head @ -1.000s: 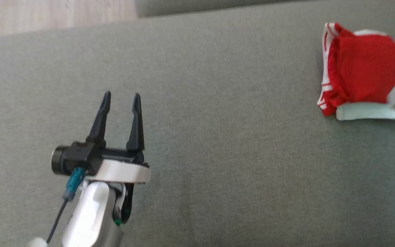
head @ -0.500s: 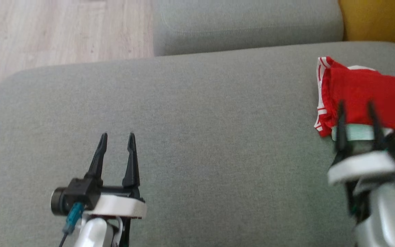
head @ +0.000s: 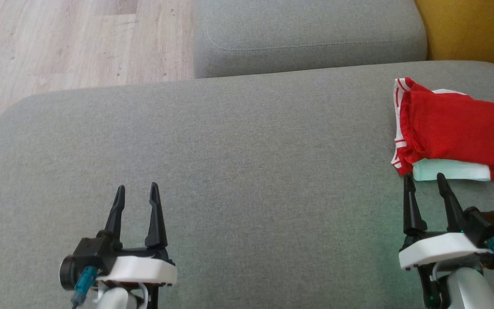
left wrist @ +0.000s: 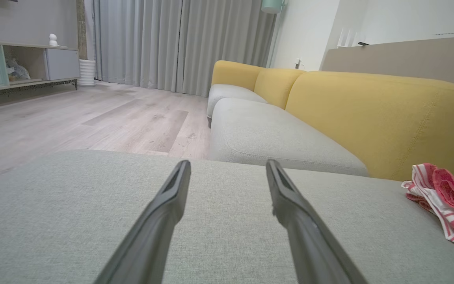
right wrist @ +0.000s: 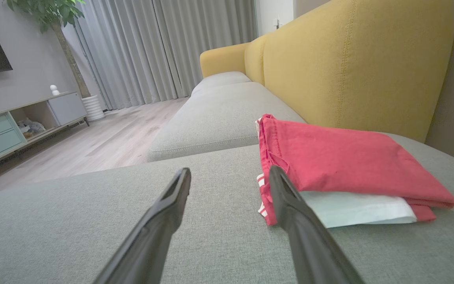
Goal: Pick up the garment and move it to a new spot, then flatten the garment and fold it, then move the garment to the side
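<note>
Garment lay folded at right, last step seemingly done; left gripper and right gripper gaped wide, empty; retreat probably next.

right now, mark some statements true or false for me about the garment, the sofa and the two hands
1. The red garment lies folded on the grey seat cushion. True.
2. The right hand is clamped on the garment. False: it is open and holds nothing.
3. The left hand is open over bare cushion. True.
4. The garment lies on the robot's left side. False: it lies on the right, just beyond the right hand.
5. The sofa's backrest is blue. False: it is yellow.
</note>
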{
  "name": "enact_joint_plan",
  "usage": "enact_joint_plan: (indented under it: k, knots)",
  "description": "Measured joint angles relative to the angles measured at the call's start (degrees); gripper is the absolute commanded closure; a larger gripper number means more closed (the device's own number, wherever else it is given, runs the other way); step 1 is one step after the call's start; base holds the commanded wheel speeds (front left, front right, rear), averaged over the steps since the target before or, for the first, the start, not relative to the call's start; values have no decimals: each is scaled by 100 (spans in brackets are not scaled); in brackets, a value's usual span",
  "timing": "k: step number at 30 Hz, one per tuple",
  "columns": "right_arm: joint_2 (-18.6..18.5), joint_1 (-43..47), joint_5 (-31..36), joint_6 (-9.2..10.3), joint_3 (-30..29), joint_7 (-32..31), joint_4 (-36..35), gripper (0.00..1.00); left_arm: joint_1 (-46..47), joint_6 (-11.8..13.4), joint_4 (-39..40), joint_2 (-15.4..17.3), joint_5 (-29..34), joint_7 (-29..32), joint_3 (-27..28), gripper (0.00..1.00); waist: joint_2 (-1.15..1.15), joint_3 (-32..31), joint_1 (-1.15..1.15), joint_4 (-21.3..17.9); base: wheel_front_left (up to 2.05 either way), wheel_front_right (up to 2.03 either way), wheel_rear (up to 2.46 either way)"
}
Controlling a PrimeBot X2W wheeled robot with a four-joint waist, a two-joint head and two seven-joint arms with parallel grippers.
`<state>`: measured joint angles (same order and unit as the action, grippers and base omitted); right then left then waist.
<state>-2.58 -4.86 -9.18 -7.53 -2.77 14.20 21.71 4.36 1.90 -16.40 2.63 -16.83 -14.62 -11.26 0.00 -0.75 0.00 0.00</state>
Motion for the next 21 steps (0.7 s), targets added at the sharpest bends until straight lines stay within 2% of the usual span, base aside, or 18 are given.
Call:
enact_joint_plan:
  k: [21]
  knots:
    - [0, 100, -51, 0, 64, 1, -244, 0, -30, -138, 10, 0, -313, 0, 49, 0, 0, 5, 0, -12, 0, 0, 0]
